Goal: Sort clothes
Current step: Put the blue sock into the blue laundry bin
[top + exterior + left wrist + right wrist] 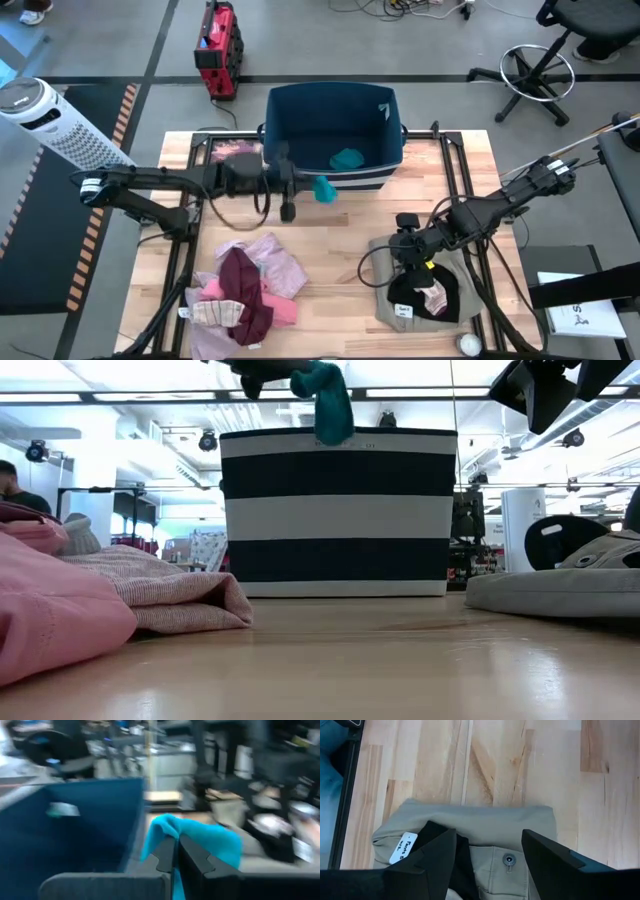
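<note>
My left gripper (306,186) is shut on a small teal piece (324,189), held high just in front of the near wall of the navy striped bin (335,120). The teal piece also shows in the low view (325,400). A second teal piece (347,158) lies inside the bin. My right gripper (405,248) is open and touches nothing above the folded khaki-grey garment (485,827), which lies flat on the table at the near right. A black piece (440,292) lies on it. Pale pink, maroon and beige striped pieces (240,290) lie heaped at the near left. My left gripper pinches the teal piece between its two shut fingers (165,855), on a fold near its top (172,827). The fingers lie about level, pointing toward the table's right. The cloth drapes over the fingertips and hangs slack below them (330,420), clear of the table.
The bin stands at the far middle of the table. A white label (405,847) and a button (508,860) show on the khaki-grey garment. Bare wood lies between the two heaps. A white fan (50,120) and a red case (218,45) stand on the floor beyond the table.
</note>
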Action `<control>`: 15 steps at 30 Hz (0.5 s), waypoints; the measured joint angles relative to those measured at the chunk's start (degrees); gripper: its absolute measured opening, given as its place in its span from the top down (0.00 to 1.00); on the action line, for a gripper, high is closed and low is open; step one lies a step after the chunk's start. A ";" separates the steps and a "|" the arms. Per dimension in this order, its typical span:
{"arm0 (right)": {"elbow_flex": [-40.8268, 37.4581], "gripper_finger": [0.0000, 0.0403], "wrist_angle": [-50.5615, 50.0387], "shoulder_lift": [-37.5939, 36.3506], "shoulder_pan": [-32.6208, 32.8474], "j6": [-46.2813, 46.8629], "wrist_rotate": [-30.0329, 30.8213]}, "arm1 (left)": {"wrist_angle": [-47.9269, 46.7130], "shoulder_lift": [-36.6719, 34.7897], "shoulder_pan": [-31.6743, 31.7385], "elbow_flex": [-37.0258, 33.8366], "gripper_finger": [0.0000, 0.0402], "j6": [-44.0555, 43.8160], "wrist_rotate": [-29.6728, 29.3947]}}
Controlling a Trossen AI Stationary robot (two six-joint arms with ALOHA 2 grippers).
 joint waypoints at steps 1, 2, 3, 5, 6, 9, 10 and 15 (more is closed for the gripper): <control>0.00 0.48 0.01 0.00 0.00 0.00 0.03 | 0.06 0.09 1.65 0.79 1.00 0.12 0.02; 0.00 0.48 0.00 0.00 0.00 0.00 0.03 | 0.03 0.39 3.25 1.54 1.00 0.43 0.36; 0.00 0.48 0.04 0.00 0.00 0.00 0.06 | -0.02 0.81 4.69 2.38 1.00 1.12 1.48; 0.00 0.48 0.05 0.00 0.00 0.00 0.06 | -0.34 1.75 7.46 4.09 1.00 2.17 3.07; 0.00 0.48 0.11 0.00 0.00 0.00 0.06 | -0.34 2.26 8.63 4.93 1.00 2.47 3.73; 0.00 0.48 0.30 0.00 0.00 0.00 0.08 | -0.42 4.11 12.45 7.36 1.00 3.02 3.87; -0.01 0.48 0.40 0.00 0.00 0.00 0.08 | -0.85 4.80 13.71 7.91 1.00 3.04 3.90; -0.01 0.48 1.12 0.00 0.00 0.00 0.08 | -1.25 8.84 18.84 9.07 1.00 2.99 4.13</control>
